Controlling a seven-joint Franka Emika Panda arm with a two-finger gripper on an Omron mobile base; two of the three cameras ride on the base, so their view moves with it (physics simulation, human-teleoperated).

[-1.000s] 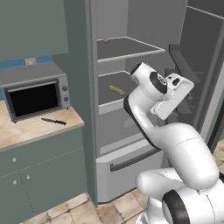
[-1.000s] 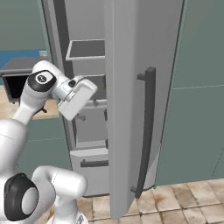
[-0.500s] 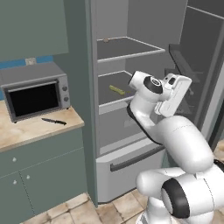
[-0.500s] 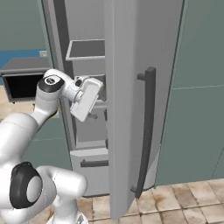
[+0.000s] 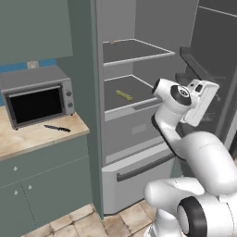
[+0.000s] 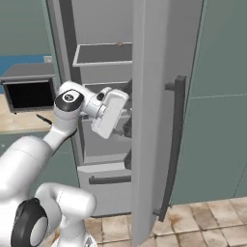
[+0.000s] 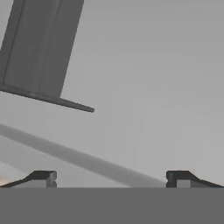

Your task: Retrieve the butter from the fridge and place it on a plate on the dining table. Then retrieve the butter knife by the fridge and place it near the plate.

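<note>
The fridge (image 5: 99, 69) stands open, with its door (image 6: 149, 120) swung out to the right. The butter (image 5: 123, 95), a small pale yellow stick, lies on the middle shelf. The butter knife (image 5: 57, 128), black and slim, rests on the wooden counter (image 5: 32, 139) in front of the toaster oven. My hand (image 5: 200, 102) hovers at the right side of the fridge opening, right of the butter and apart from it. My gripper (image 7: 111, 179) is open with nothing between its fingertips, facing grey fridge walls and a door shelf (image 7: 39, 48). The plate and the dining table are out of view.
A grey toaster oven (image 5: 37, 97) sits on the counter left of the fridge, above grey-green cabinets (image 5: 41, 190). The fridge's lower drawer (image 5: 139, 171) is closed. The door's long dark handle (image 6: 174, 144) faces outward. Tall grey-green panels (image 6: 222, 96) stand to the right.
My hand has swung to the right, away from the shelf front and toward the open door's inner side. The gripper stayed open. Butter and knife have not moved.
</note>
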